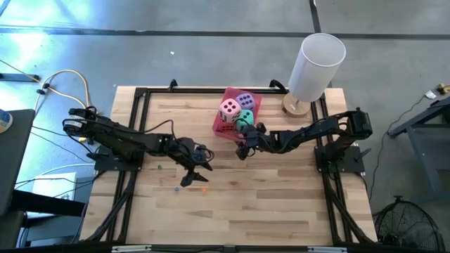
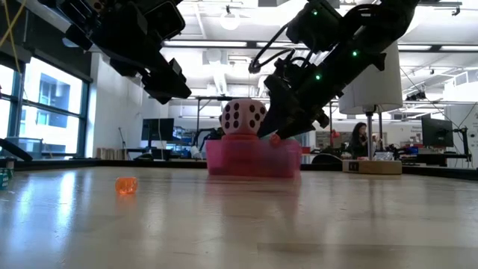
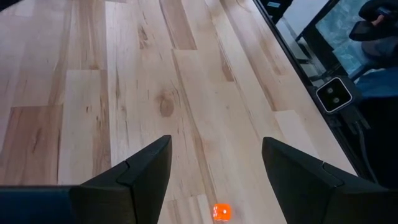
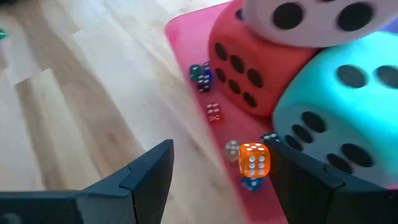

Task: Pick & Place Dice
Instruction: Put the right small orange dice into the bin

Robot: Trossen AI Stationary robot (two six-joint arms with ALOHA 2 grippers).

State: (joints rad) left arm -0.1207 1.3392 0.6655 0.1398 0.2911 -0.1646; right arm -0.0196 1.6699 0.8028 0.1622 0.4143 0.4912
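Four big pip-marked dice (image 1: 236,112) and several small ones in pink tray (image 1: 254,100); no legible writing.

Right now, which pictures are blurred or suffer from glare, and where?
Right wrist view: blurred near the lens, the pink die and teal die soft at the edges, the small orange die fairly sharp. Low view: bright windows and ceiling lights behind leave both arms as dark shapes; the table shows a sheen. High view: glare on the floor at upper left. Left wrist view: sharp.

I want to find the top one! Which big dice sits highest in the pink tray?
The pink dice. It rides on top of the pile, while the teal dice and red dice sit lower beside it in the tray.
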